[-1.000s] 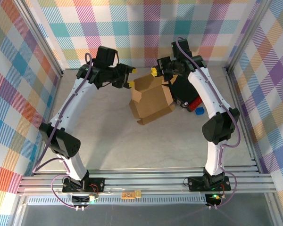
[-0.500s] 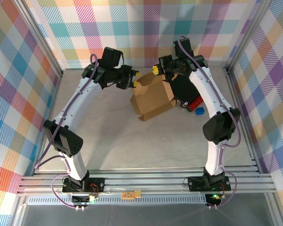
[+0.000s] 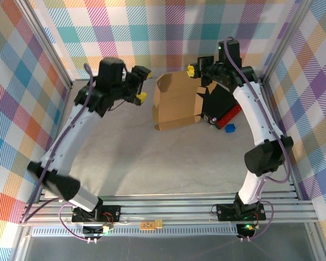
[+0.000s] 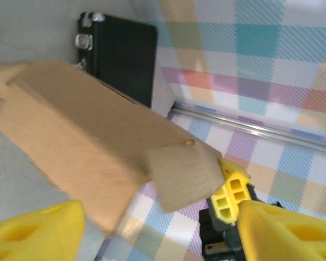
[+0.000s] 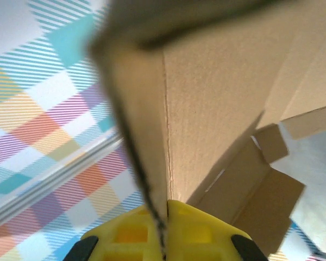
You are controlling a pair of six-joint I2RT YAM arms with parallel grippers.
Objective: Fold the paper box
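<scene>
Along the near edge of the table (image 3: 152, 163) the two arm bases sit bolted to the rail; beyond them the pale tabletop runs up to the paper box (image 3: 176, 106), which stands at the far middle of the table, slightly right of centre. It is plain brown cardboard, thin and matte, partly raised; a broad creased panel faces the top camera, a low flap lies on the table at its near left corner, and a notched flap juts out on its right side.

Left of the box and clear of it hangs the left gripper (image 3: 142, 84), its jaws spread wide with nothing between them; from its wrist camera the two yellow fingers (image 4: 38, 228) frame the box (image 4: 81, 136), seen as a long sloping panel, somewhat blurred, ending in a small square flap (image 4: 182, 174).

At the box's far top edge the right gripper (image 3: 193, 70) is closed on the cardboard; its wrist view shows the thin panel edge running down between the yellow pads (image 5: 130, 234), with a scored crease on the inner face and slit tabs beyond.

Just right of the box lies a black case (image 3: 220, 98), with a red strip (image 3: 229, 116) and a small blue object (image 3: 230, 128) beside it; behind everything rises the plaid wall (image 3: 168, 32).
</scene>
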